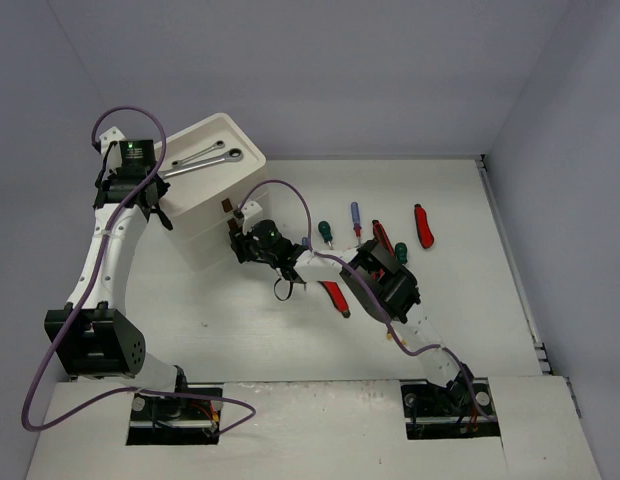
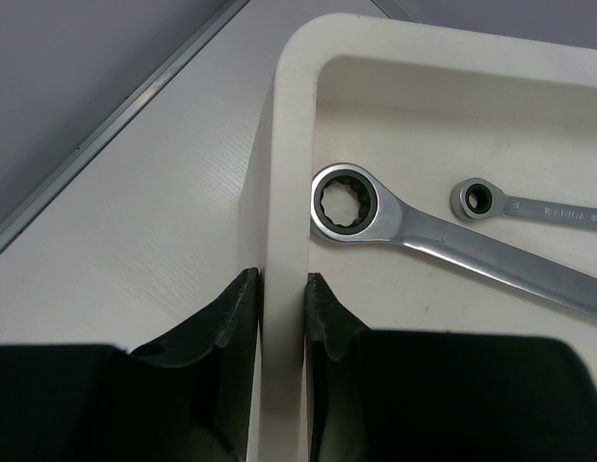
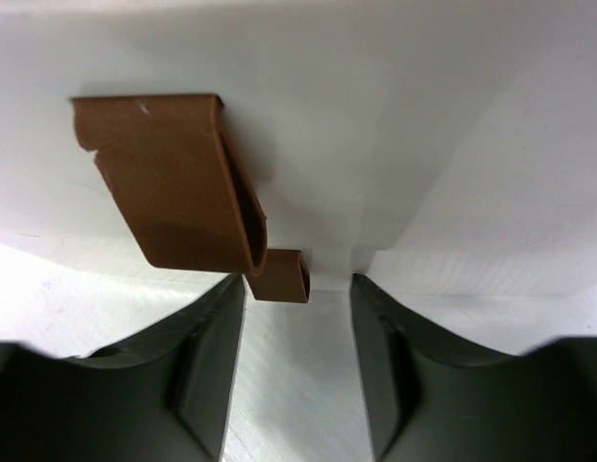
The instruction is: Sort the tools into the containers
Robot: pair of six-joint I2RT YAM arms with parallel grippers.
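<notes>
The white container stands at the back left, and its top tray holds two silver ratchet wrenches. My left gripper is shut on the tray's rim, one finger outside the wall and one inside. In the right wrist view, my right gripper is open at the container's front. A small brown handle tab sits between its fingertips, close to the left finger. A larger brown tab sticks out just above. More tools lie on the table to the right: a green-handled screwdriver, a blue-handled screwdriver and red-handled cutters.
Red-handled pliers lie partly under my right arm, with more tools behind it. Grey walls close the table at the back and both sides. The left arm stands along the left side of the container.
</notes>
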